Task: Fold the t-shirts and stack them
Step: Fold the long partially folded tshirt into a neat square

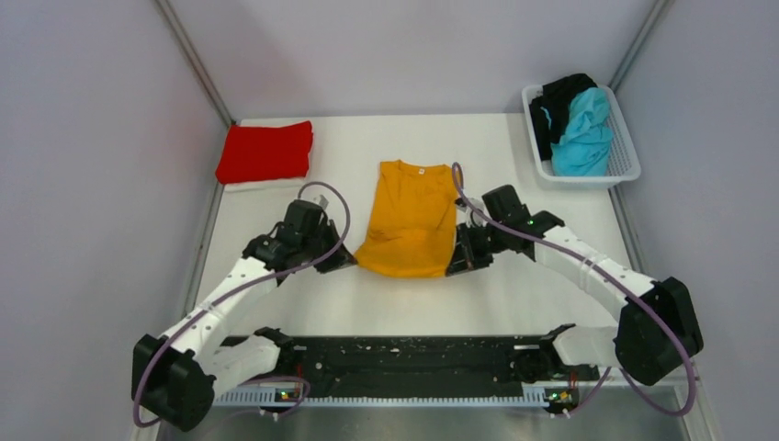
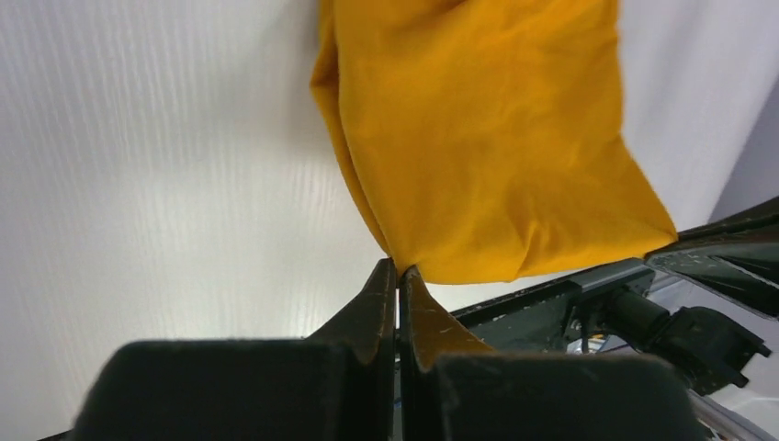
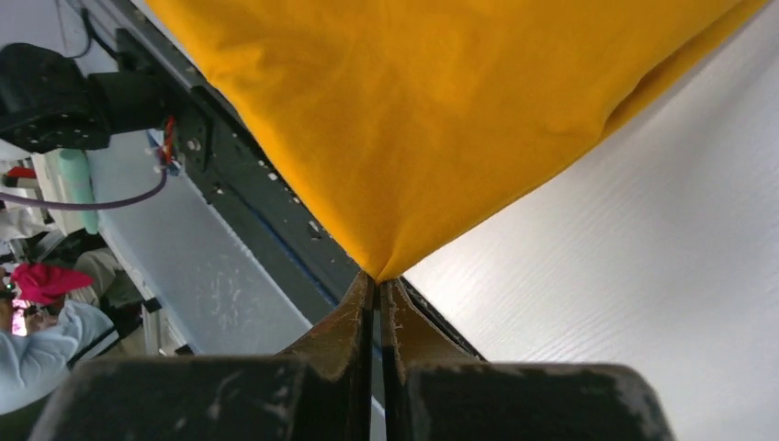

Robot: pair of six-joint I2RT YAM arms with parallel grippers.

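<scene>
Reaching inward, both end effectors pinching orange-yellow t-shirt.

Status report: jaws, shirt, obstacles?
Left and right jaws shut on near corners of orange-yellow t-shirt. Red t-shirt far left, basket far right: not in the way.

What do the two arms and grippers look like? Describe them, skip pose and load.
Both the left arm and right arm have white links, bulky black joints and a looping purple cable. The left gripper and right gripper are black with scuffed, tapering fingers.
</scene>
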